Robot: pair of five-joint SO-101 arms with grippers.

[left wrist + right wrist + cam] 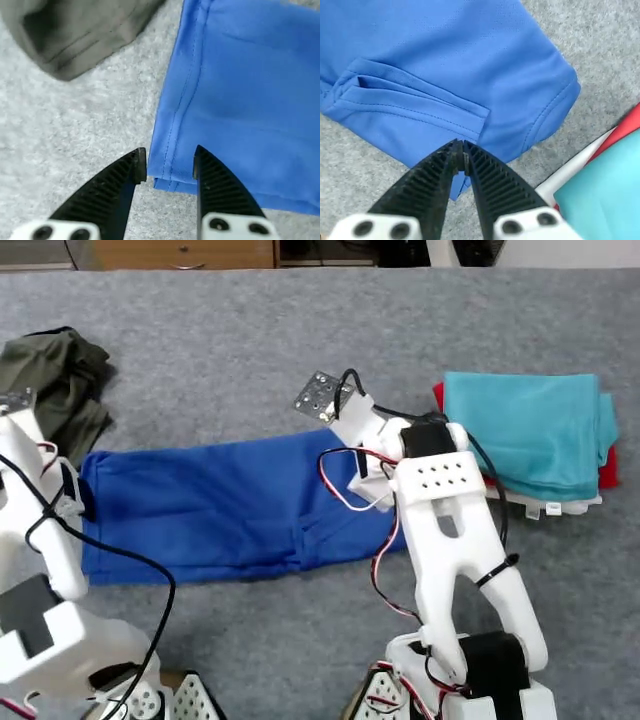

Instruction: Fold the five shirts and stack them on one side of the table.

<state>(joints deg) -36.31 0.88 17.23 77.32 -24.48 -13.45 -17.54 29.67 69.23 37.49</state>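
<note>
A blue shirt (230, 505) lies folded into a long strip across the middle of the grey table. My left gripper (76, 498) stands open at the strip's left end. In the left wrist view the shirt's hemmed corner (170, 175) lies between and below that gripper's (170, 164) fingers. My right gripper (368, 485) is at the strip's right end. Seen from the right wrist, this gripper (461, 151) is shut, its tips just above the blue shirt (445, 50) near a sleeve fold. I see no cloth pinched in it.
A stack of folded shirts sits at the right: teal (525, 435) on top, then red (607, 468) and white (545, 505). A crumpled olive shirt (60, 380) lies at the far left, close to the left arm. Wooden furniture (180, 252) borders the far edge.
</note>
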